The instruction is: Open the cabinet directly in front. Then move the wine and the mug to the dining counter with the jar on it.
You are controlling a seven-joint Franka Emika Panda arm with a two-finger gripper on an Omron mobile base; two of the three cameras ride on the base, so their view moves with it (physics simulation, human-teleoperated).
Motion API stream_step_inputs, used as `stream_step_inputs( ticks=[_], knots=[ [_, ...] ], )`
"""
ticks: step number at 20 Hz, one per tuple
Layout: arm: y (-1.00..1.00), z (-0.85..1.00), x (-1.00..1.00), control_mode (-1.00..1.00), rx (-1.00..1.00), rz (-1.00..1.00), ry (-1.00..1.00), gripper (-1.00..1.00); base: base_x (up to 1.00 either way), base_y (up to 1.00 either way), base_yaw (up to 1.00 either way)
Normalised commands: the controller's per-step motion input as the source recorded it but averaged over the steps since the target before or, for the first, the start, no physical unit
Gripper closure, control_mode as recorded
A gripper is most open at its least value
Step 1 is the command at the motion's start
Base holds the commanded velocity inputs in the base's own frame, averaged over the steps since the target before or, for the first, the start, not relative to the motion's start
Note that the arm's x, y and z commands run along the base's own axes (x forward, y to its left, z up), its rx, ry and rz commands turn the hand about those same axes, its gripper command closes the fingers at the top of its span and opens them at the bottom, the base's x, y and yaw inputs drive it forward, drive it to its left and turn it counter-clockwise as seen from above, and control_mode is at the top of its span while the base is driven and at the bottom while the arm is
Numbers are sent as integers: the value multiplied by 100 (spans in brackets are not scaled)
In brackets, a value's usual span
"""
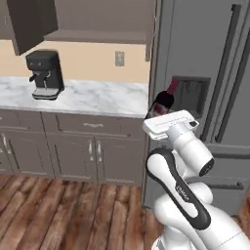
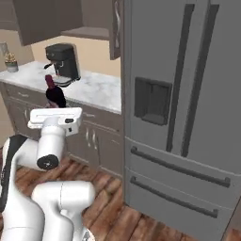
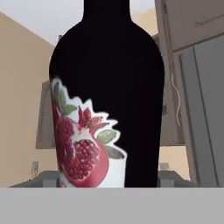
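My gripper [image 1: 159,112] is shut on the wine [image 1: 165,97], a dark bottle with a red foil neck that tilts up out of the hand. In the right base view the gripper [image 2: 55,105] holds the wine [image 2: 55,95] in front of the worktop. The hand view has the wine [image 3: 109,87], with its red-and-white fruit label, close up between the fingers of the gripper [image 3: 109,179]. The cabinet [image 1: 29,22] hangs at upper left with a door swung open; its open door [image 2: 44,19] also shows from the right. The mug, the jar and the dining counter are out of view.
A black coffee machine [image 1: 45,74] stands on the marble worktop [image 1: 97,97] over low cabinets. A tall grey fridge [image 1: 210,73] rises close on the right, just beyond the arm. A small plant [image 2: 10,62] sits at the worktop's far left. The floor is wood.
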Motion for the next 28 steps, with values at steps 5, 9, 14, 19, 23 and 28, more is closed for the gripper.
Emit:
stream_step_inputs(
  ticks=[5,9,14,19,23,28],
  knots=[
    [0,0,0,100,0,0,0,100,-27,-7,90],
    [0,0,0,100,0,0,0,100,-22,0,92],
    [0,0,0,100,0,0,0,100,-21,0,92],
    [0,0,0,100,0,0,0,100,-21,0,93],
    [0,0,0,100,0,0,0,100,-21,0,93],
    [0,0,0,100,0,0,0,100,-21,0,93]
  ],
)
